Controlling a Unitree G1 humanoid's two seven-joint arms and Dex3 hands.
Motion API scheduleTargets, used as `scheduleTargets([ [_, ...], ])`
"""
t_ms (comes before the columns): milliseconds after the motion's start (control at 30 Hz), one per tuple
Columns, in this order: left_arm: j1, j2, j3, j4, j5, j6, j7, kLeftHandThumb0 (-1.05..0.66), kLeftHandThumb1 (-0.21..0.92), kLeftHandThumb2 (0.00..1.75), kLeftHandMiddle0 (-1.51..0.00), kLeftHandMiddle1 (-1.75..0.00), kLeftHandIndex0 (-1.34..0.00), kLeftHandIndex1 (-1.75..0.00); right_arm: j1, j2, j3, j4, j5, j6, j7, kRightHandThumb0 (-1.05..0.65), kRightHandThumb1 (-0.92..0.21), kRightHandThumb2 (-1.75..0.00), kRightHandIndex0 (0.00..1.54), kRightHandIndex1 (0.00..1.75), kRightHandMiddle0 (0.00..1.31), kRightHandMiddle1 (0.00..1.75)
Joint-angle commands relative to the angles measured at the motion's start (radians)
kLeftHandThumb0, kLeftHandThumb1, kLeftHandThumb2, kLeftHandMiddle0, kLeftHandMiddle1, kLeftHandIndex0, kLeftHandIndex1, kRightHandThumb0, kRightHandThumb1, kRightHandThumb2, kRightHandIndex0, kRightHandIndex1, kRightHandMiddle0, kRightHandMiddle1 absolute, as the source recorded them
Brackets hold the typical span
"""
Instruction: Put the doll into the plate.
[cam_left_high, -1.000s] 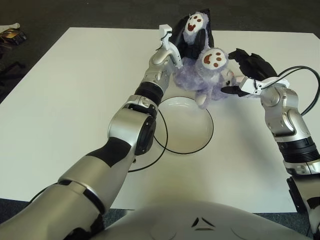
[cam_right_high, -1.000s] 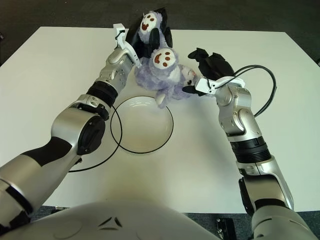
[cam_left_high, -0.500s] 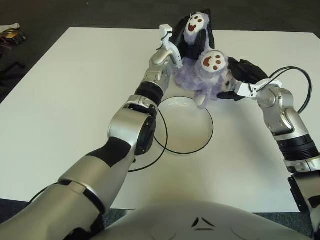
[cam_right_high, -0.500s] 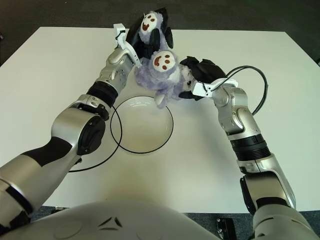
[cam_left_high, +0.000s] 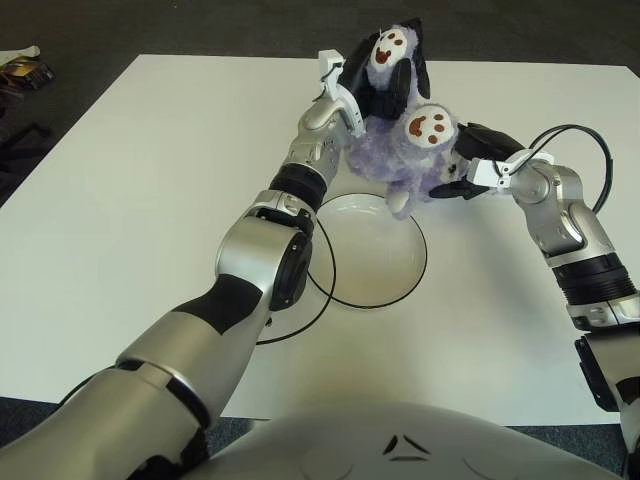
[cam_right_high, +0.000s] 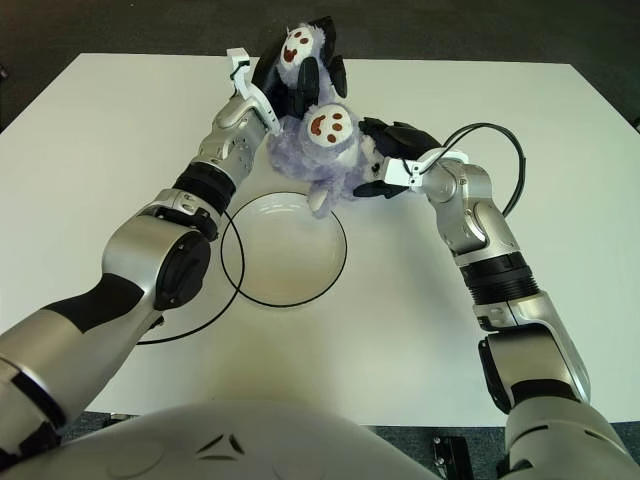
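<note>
A fluffy purple doll (cam_left_high: 398, 158) with two white paw-marked feet lies on the white table just behind the white, black-rimmed plate (cam_left_high: 370, 262). My left hand (cam_left_high: 385, 78) reaches across and its black fingers are curled around the doll's upper foot. My right hand (cam_left_high: 462, 162) is open at the doll's right side, its fingers spread above and below the body just right of the lower foot. The doll's lower edge hangs over the plate's far rim. It also shows in the right eye view (cam_right_high: 320, 150).
The white table (cam_left_high: 150, 200) stretches wide on the left and in front of the plate. A black cable (cam_left_high: 322, 290) loops on the table beside the plate's left rim. Another cable (cam_left_high: 590, 150) arcs off my right wrist. Small clutter (cam_left_high: 25, 70) lies off the table's far left.
My right hand moved left from beside the doll and opened wider at its right side. The doll's lower foot stayed about where it was. The left hand kept its hold.
</note>
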Motion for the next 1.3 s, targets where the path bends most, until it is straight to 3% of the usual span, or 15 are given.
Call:
scheduleTargets([
  [0, -0.009, -0.15, 0.0, -0.007, -0.004, 0.004, 0.032, 0.53, 0.16, 1.5, -0.73, -1.75, -1.04, -1.75, -0.013, 0.029, 0.011, 0.029, 0.059, -0.002, 0.048, -1.05, -0.73, -0.4, 0.0, 0.03, 0.0, 0.04],
  [167, -0.008, -0.154, -0.01, -0.009, 0.006, 0.002, 0.053, 0.53, 0.16, 1.5, -0.73, -1.75, -1.04, -1.75, -0.023, 0.065, 0.021, 0.066, 0.071, 0.044, 0.051, -1.05, -0.71, -0.38, 0.0, 0.0, 0.0, 0.07],
  [300, -0.007, -0.157, -0.015, -0.011, 0.007, -0.002, 0.061, 0.53, 0.17, 1.5, -0.73, -1.75, -1.03, -1.75, -0.021, 0.089, 0.029, 0.104, 0.061, 0.031, 0.009, -1.05, -0.69, -0.38, 0.01, 0.01, 0.0, 0.12],
  [367, -0.006, -0.158, -0.017, -0.012, 0.007, -0.003, 0.064, 0.53, 0.17, 1.5, -0.73, -1.75, -1.03, -1.75, -0.02, 0.113, 0.032, 0.165, 0.057, -0.002, -0.051, -0.97, -0.55, -0.56, 0.04, 0.02, 0.0, 0.21],
  [467, -0.005, -0.159, -0.02, -0.013, 0.008, -0.003, 0.069, 0.53, 0.17, 1.5, -0.73, -1.75, -1.03, -1.75, -0.022, 0.138, 0.032, 0.241, 0.055, -0.047, -0.129, -0.7, -0.34, -0.81, 0.07, 0.11, 0.0, 0.41],
  [500, -0.005, -0.159, -0.02, -0.014, 0.008, -0.002, 0.071, 0.53, 0.17, 1.5, -0.73, -1.75, -1.03, -1.75, -0.024, 0.14, 0.029, 0.242, 0.055, -0.049, -0.142, -0.62, -0.27, -0.91, 0.05, 0.24, 0.0, 0.5],
  [533, -0.005, -0.16, -0.021, -0.014, 0.007, -0.002, 0.073, 0.53, 0.17, 1.5, -0.73, -1.75, -1.03, -1.75, -0.025, 0.141, 0.027, 0.245, 0.056, -0.052, -0.152, -0.52, -0.2, -0.99, 0.03, 0.43, 0.0, 0.72],
  [567, -0.004, -0.16, -0.021, -0.014, 0.007, -0.003, 0.074, 0.53, 0.17, 1.5, -0.73, -1.75, -1.03, -1.75, -0.026, 0.142, 0.026, 0.246, 0.056, -0.052, -0.159, -0.49, -0.18, -1.03, 0.02, 0.51, 0.0, 0.8],
  [600, -0.004, -0.16, -0.021, -0.015, 0.006, -0.003, 0.075, 0.53, 0.17, 1.5, -0.73, -1.75, -1.03, -1.75, -0.027, 0.142, 0.025, 0.248, 0.056, -0.053, -0.165, -0.39, -0.11, -1.12, 0.01, 0.77, 0.0, 1.01],
  [667, -0.003, -0.161, -0.022, -0.015, 0.005, -0.003, 0.077, 0.53, 0.17, 1.5, -0.73, -1.75, -1.03, -1.75, -0.028, 0.141, 0.028, 0.252, 0.045, -0.051, -0.186, -0.35, -0.08, -1.16, 0.01, 0.87, 0.0, 1.09],
  [767, -0.002, -0.162, -0.024, -0.016, 0.007, -0.005, 0.083, 0.53, 0.17, 1.5, -0.73, -1.75, -1.03, -1.75, -0.025, 0.129, 0.034, 0.235, 0.008, -0.033, -0.224, -0.08, -0.02, -1.39, 0.0, 1.34, 0.04, 1.52],
  [933, -0.003, -0.164, -0.02, -0.014, 0.0, -0.014, 0.078, 0.53, 0.17, 1.5, -0.73, -1.75, -1.03, -1.75, -0.02, 0.119, 0.037, 0.202, -0.012, 0.002, -0.228, 0.14, -0.01, -1.55, 0.05, 1.61, 0.15, 1.71],
  [1133, -0.003, -0.166, -0.005, -0.011, -0.02, -0.004, 0.071, 0.53, 0.17, 1.5, -0.73, -1.75, -1.03, -1.75, -0.022, 0.152, -0.002, 0.205, 0.033, 0.069, -0.24, 0.26, -0.05, -1.62, 0.12, 1.7, 0.34, 1.74],
  [1200, -0.002, -0.167, 0.001, -0.011, -0.029, 0.004, 0.067, 0.53, 0.17, 1.5, -0.73, -1.75, -1.03, -1.75, -0.024, 0.166, -0.021, 0.22, 0.06, 0.081, -0.253, 0.39, -0.2, -1.44, 0.41, 1.73, 0.53, 1.74],
  [1267, -0.002, -0.167, 0.005, -0.012, -0.036, 0.011, 0.065, 0.53, 0.17, 1.5, -0.73, -1.75, -1.03, -1.75, -0.023, 0.178, -0.042, 0.24, 0.089, 0.076, -0.269, 0.43, -0.26, -1.38, 0.5, 1.74, 0.61, 1.75],
])
